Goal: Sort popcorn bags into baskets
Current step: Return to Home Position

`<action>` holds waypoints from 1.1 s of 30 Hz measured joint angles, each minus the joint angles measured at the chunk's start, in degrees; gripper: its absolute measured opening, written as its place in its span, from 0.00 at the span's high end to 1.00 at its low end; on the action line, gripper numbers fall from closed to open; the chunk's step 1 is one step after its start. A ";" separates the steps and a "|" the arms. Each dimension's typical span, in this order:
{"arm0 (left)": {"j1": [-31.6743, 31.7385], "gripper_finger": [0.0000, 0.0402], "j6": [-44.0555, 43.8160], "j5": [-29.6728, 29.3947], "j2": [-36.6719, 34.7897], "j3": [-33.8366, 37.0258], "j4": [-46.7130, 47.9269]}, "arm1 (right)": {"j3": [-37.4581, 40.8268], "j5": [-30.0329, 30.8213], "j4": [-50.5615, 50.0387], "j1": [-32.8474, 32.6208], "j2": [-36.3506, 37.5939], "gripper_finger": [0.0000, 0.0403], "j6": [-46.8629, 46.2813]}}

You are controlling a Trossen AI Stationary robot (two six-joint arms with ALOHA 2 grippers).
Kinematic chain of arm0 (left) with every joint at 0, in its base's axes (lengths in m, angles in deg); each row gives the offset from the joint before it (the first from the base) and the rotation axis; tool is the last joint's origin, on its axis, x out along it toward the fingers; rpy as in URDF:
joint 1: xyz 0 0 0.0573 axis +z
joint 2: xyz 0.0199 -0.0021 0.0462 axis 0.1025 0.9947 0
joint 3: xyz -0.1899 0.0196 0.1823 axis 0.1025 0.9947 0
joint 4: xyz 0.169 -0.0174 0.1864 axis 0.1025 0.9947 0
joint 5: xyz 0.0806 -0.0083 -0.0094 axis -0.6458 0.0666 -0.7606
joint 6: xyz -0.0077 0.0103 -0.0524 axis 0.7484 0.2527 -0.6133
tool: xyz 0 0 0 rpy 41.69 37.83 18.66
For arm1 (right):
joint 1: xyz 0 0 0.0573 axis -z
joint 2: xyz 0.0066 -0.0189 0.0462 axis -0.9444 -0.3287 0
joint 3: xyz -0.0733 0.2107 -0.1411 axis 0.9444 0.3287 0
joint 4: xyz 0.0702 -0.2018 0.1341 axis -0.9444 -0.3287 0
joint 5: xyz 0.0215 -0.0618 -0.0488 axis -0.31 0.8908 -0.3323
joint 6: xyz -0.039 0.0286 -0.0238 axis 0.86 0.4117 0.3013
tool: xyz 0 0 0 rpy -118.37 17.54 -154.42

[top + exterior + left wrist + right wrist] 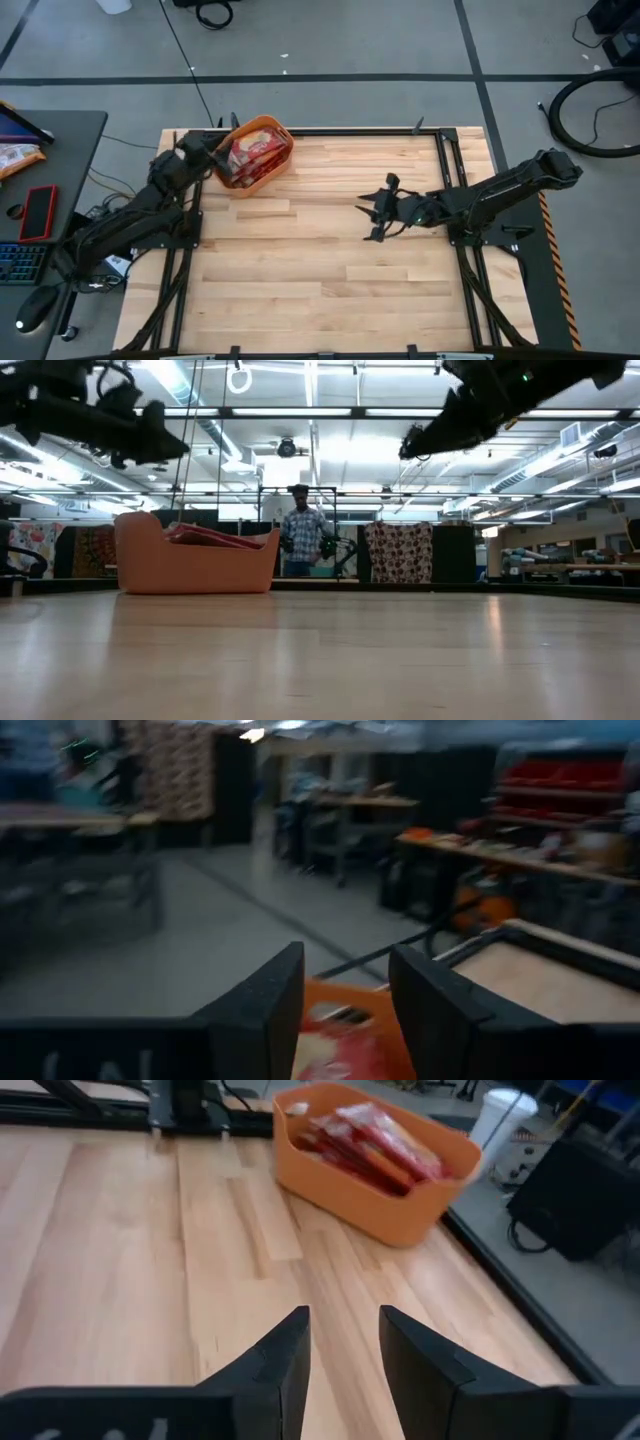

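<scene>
Popcorn bags (pixel 255 150) — flat, glossy red packets with white and yellow print — lie heaped and overlapping inside the one basket (pixel 263 122). Because they overlap, their number cannot be counted. The basket is an orange plastic tub with rounded corners, sloping walls and a rolled rim. It stands at the far left corner of the surface (pixel 320 285), turned askew to the edges. In the low view the bags (pixel 210 536) rise just above the basket (pixel 195 572) wall.

The surface is pale wood laid in jointed planks, smooth and matte, framed by black metal rails.

Two dark arms are in view. The left gripper (pixel 204 150) hangs just beside the basket on its left side. Its wrist view shows two blocky dark fingers (pixel 270 995) parted by a moderate gap with nothing held, and the orange basket (pixel 340 997) and red bags (pixel 345 1045) show through the gap. The right gripper (pixel 373 212) is well apart from the basket, over the right half of the surface and pointing left. Its fingers (pixel 285 1350) are likewise spread and empty — bare wood lies beneath them, with the basket (pixel 370 1205) and bags (pixel 365 1145) ahead.

One person (pixel 302 532) stands in the room beyond the surface.
</scene>
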 joint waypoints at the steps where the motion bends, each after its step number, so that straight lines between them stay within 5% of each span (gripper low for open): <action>1: -1.30 0.63 0.57 0.13 -1.41 0.00 0.38 | 1.36 -0.75 0.40 0.57 1.14 0.69 -0.43; 17: -18.31 0.69 2.12 -3.73 -14.42 5.60 1.29 | 18.46 -10.58 4.46 8.48 26.55 0.71 -6.75; 33: -21.35 0.69 3.48 0.90 -23.27 12.96 -3.19 | 32.55 -15.68 6.04 20.05 53.29 0.72 -10.88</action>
